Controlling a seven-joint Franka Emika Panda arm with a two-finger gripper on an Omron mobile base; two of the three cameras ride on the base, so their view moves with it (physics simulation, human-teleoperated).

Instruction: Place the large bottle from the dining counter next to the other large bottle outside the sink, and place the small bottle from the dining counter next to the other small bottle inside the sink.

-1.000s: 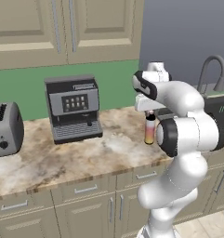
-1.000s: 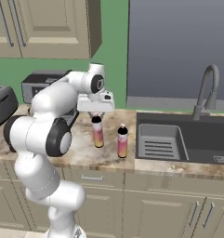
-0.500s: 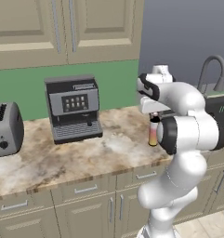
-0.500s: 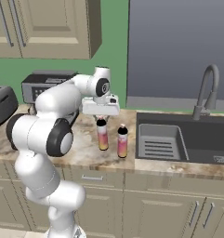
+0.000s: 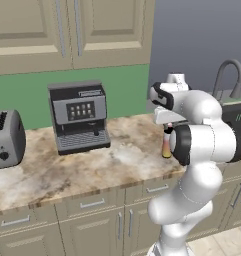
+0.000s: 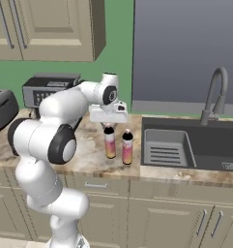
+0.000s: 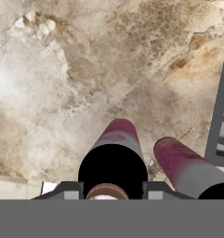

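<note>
Tool (image 6: 109, 125) jaws are closed narrowly around the black cap of the large bottle (image 6: 109, 142), stood on the table (image 6: 91, 145) beside a second large bottle (image 6: 127, 147).

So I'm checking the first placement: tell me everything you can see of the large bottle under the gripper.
The large bottle is tall and slim, with a black cap and upper part and a smooth body fading from pink to yellow-orange. It stands upright on the marble-look counter, left of the sink and outside it, beside a matching bottle without touching it. The gripper sits directly over its cap with a finger on either side; whether they still pinch it cannot be told.
</note>
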